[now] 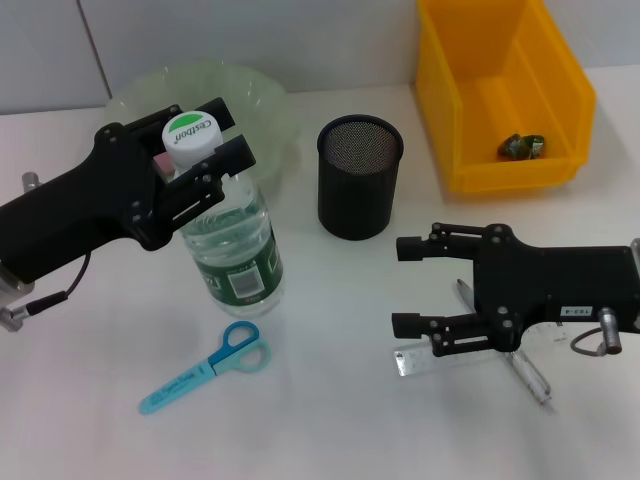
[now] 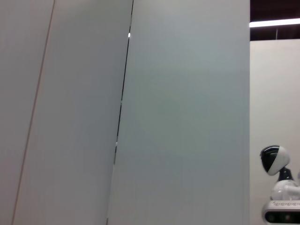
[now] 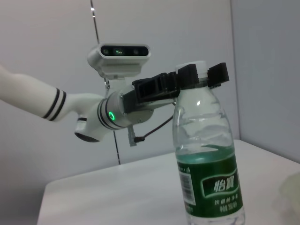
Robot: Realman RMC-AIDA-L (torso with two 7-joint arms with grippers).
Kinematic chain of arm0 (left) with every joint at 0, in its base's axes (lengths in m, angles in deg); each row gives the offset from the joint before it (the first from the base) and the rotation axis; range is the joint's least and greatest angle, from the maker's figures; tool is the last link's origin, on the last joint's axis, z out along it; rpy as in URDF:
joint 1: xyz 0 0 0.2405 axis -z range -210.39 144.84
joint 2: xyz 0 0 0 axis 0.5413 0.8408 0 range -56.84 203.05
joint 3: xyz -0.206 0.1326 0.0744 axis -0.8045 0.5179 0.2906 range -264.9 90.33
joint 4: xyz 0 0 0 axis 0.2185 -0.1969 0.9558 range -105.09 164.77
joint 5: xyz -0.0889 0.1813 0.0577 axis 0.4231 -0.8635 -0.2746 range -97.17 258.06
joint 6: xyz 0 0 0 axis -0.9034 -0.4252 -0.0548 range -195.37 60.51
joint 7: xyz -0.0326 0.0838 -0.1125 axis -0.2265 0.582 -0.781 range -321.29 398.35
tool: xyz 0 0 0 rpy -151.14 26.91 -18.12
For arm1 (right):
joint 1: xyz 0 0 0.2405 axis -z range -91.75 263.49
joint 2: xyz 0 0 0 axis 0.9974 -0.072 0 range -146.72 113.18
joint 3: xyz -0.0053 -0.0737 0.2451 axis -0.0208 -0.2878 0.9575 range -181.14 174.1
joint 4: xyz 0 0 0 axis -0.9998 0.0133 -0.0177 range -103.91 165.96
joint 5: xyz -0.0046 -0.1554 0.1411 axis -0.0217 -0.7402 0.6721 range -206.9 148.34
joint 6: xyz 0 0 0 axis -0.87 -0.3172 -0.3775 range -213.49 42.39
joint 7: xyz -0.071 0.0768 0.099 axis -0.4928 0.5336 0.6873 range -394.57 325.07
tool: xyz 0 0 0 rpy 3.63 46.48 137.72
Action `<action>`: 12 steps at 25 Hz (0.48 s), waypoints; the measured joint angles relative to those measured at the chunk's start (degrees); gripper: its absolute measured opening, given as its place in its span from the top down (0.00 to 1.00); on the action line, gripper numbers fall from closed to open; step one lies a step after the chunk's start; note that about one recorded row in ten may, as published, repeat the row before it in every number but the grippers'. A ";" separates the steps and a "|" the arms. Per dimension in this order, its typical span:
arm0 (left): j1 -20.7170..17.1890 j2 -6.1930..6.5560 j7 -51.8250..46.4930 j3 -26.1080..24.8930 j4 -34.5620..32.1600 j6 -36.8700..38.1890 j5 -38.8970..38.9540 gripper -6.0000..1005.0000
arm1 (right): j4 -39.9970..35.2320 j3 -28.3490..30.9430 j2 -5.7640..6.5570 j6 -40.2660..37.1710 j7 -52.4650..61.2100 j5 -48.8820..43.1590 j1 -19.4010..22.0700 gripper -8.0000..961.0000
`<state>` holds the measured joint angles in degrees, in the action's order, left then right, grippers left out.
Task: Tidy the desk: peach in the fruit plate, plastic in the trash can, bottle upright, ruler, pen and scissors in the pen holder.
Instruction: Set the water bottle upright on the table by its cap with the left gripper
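A clear water bottle (image 1: 235, 250) with a green label and white cap is held upright above the white desk; it also shows in the right wrist view (image 3: 208, 178). My left gripper (image 1: 232, 130) is shut on its neck just under the cap, also seen in the right wrist view (image 3: 199, 75). My right gripper (image 1: 398, 286) is open and empty, above a clear ruler (image 1: 420, 360) and a grey pen (image 1: 530, 378). Blue scissors (image 1: 205, 368) lie in front of the bottle. The black mesh pen holder (image 1: 360, 178) stands mid-desk. The pale green fruit plate (image 1: 265, 100) is behind the bottle; the peach is hidden.
A yellow bin (image 1: 505, 90) at the back right holds a crumpled piece of green plastic (image 1: 522, 146). The left wrist view shows mostly wall panels (image 2: 140, 117).
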<state>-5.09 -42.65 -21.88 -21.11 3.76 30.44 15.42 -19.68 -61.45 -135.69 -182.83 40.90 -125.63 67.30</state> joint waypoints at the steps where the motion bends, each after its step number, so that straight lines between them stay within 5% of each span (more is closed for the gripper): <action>1: 0.00 0.00 0.00 0.00 0.00 0.00 0.00 0.56 | -0.05 0.43 -0.04 0.01 0.01 -0.39 0.13 0.13; 12: -0.77 0.00 4.38 -0.54 -0.39 -5.37 -0.20 0.56 | 0.12 7.09 -0.11 0.01 -1.33 -2.44 1.91 0.13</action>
<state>-5.86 -42.64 -17.50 -21.65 3.38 25.07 15.22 -19.56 -54.36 -135.80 -182.82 39.58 -128.06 69.21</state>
